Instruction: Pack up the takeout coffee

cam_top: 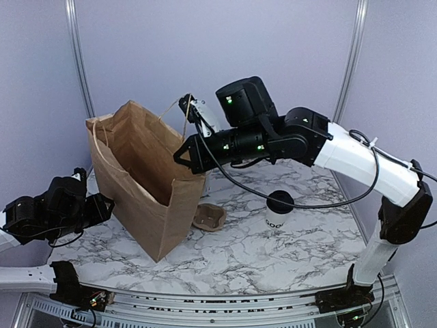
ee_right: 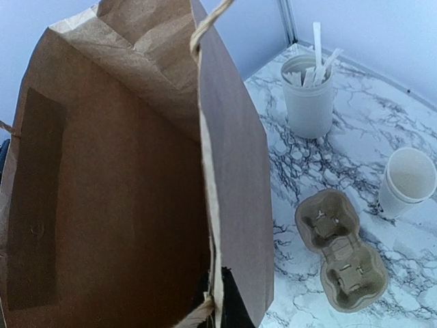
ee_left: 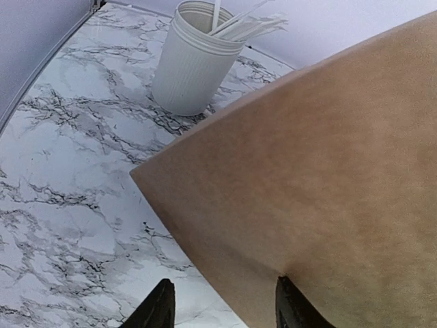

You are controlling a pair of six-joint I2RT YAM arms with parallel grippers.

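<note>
top external view: a tall brown paper bag [cam_top: 147,188] stands open on the white, grey-veined marble tabletop [cam_top: 273,260], its kraft walls creased and its mouth a rough rectangle. the right claw [cam_top: 183,156] reaches across from the right and is closed on the bag's near-right rim, next to a twine handle [cam_top: 184,113]. the takeout coffee [cam_top: 278,212] stands upright on the tabletop to the right of the bag and well apart from it, under the right arm: a small white paper cup with a round black lid and dark lettering on its side. between bag and coffee lies a tan moulded-pulp cup carrier [cam_top: 209,216], just beside the bag's base. the left claw [cam_top: 102,205] sits low at the bag's left side.

left wrist view: the bag's matte brown wall [ee_left: 328,171] fills the right half and comes to a sharp folded corner. the left claw [ee_left: 222,311] is wide, with its two black fingertips [ee_left: 160,307] apart at the bottom edge and holding nothing. behind stands a ribbed white cylindrical utensil holder [ee_left: 194,61] with pale sticks in it.

right wrist view: the camera looks down into the bag's smooth brown inside [ee_right: 116,205]. the right claw [ee_right: 215,307] pinches the thin paper wall between its dark fingers. outside the bag are the utensil holder [ee_right: 308,99], the two-pocket cup carrier [ee_right: 341,249] and a lidless white paper cup [ee_right: 407,181].
</note>
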